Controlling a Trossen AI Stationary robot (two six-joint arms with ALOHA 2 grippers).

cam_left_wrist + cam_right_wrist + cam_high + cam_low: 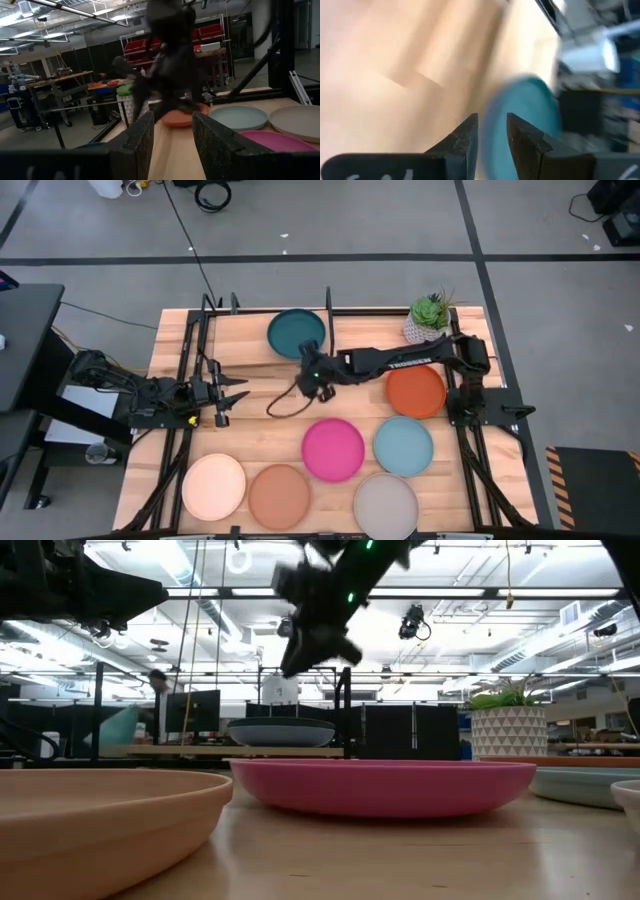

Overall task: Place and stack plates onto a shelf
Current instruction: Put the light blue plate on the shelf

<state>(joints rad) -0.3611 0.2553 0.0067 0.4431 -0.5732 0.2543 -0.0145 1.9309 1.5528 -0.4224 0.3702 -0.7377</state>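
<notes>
Looking at the high view, you see the right gripper (315, 380) hanging just below the dark teal plate (296, 333), which lies stacked on a blue-grey plate on the shelf (250, 340) at upper centre; its fingers stand narrowly apart, gripping nothing. Your left gripper (232, 397) waits at left of centre, fingers parted and empty. The orange-red plate (416, 392), magenta plate (333, 449), light teal plate (404, 445), cream-peach plate (213, 486), tan plate (280, 496) and light grey plate (385, 505) lie across the tabletop (270, 430) below.
</notes>
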